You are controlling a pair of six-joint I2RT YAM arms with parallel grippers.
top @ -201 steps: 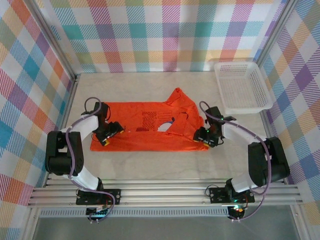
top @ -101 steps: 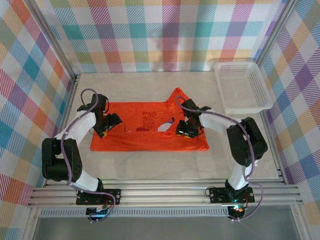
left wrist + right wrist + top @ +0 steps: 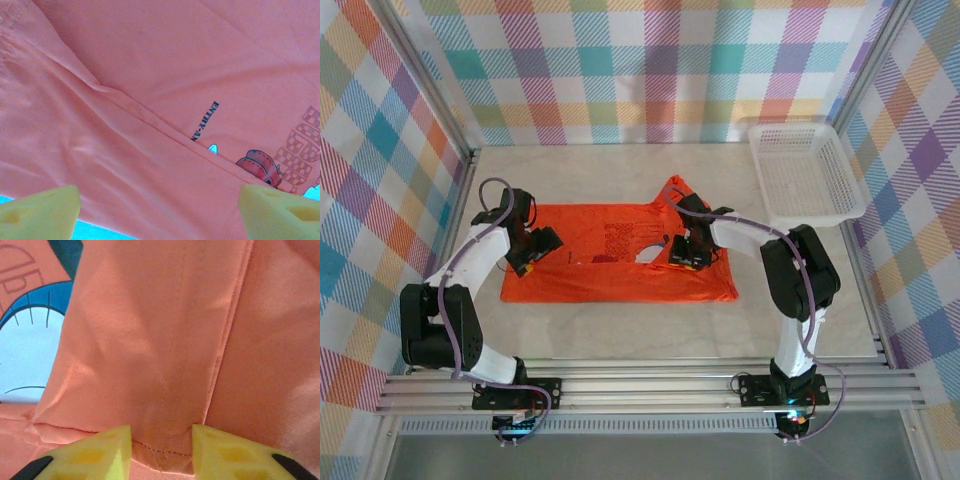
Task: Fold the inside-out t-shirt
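As the inside-out t-shirt [image 3: 610,278] stretches left-right, left end effector [image 3: 160,212] gapes; right end effector [image 3: 161,445] unclear.

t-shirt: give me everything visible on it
The t-shirt is thin bright orange-red fabric, spread nearly flat on the table, one sleeve poking toward the far wall. Faint print, seams and creases show. The right gripper straddles a seamed fold right of the print; the open left gripper hangs over its left end.
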